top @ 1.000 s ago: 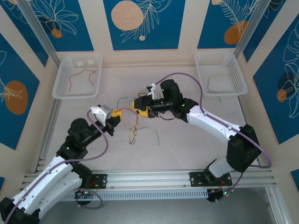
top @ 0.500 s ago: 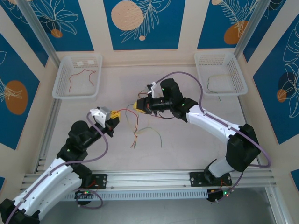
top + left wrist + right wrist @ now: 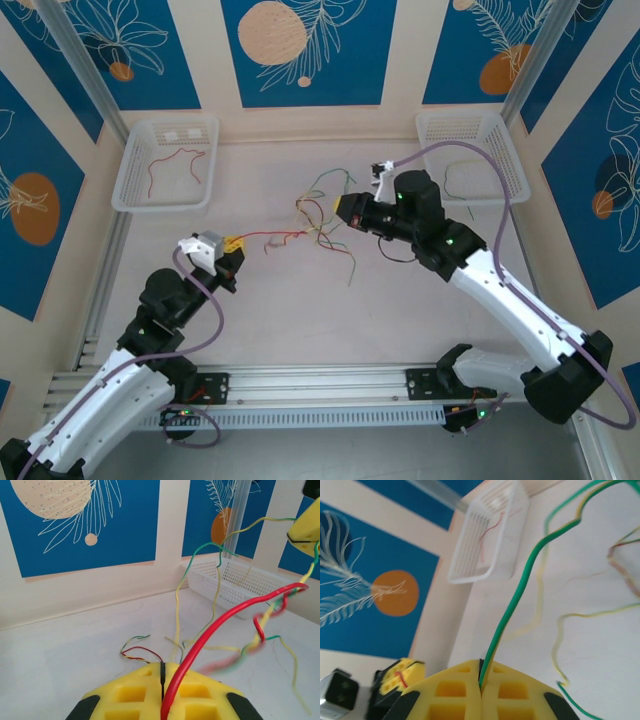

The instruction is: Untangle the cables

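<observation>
A red cable (image 3: pixel 210 632) is pinched tight by the left gripper (image 3: pixel 234 246), a green cable (image 3: pixel 512 609) by the right gripper (image 3: pixel 345 208). The tangle (image 3: pixel 318 222) is strung between them, and beyond it a left basket (image 3: pixel 128 190) and a right basket (image 3: pixel 512 165) are set.

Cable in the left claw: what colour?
Red. The cable shows best in the left wrist view, pinched in the left claw.

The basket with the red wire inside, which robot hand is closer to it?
Left. The left gripper is just in front of the basket, a bit toward the middle, shut on a red cable. The right gripper is much farther to the basket's right, shut on a green cable.
</observation>
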Tool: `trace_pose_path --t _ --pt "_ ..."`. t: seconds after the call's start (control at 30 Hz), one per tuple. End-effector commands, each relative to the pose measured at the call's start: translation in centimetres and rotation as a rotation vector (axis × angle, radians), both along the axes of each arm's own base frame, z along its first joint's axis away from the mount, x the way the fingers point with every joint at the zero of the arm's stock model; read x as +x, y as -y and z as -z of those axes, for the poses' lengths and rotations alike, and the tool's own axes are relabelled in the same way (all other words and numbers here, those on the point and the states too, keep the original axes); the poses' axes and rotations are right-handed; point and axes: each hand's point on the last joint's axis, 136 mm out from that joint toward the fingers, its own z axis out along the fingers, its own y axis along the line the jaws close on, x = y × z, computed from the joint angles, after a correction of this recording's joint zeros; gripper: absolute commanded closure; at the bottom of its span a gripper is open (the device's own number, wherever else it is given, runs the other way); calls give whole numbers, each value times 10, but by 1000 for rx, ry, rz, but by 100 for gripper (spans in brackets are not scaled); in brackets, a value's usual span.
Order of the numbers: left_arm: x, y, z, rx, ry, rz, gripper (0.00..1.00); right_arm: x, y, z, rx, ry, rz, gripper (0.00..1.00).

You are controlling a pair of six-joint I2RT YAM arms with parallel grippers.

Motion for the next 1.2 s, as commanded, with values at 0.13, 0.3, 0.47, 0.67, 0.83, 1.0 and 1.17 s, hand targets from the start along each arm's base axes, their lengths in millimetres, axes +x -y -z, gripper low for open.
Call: trace_pose_path --t 0.13,0.3,0.47,0.67,0.83,1.0,1.17 --pt "4 -15 -13 -46 29 -85 100 12 99 26 -271 63 362 100" --pt "5 -17 -12 -42 28 -96 100 9 143 22 -316 79 505 100" --pt "6 -18 -11 -36 23 -106 100 3 170 17 -297 96 571 100" --pt "8 -23 -9 -32 26 -137 100 -3 188 9 -321 107 614 100" --pt "9 -35 -6 -33 23 -197 100 -10 209 -7 -337 145 676 100" --pt "8 -56 -6 -50 33 -303 100 -19 227 -23 -353 170 704 100" --pt "7 -65 -5 -59 43 -339 100 -24 237 -30 -356 183 718 100"
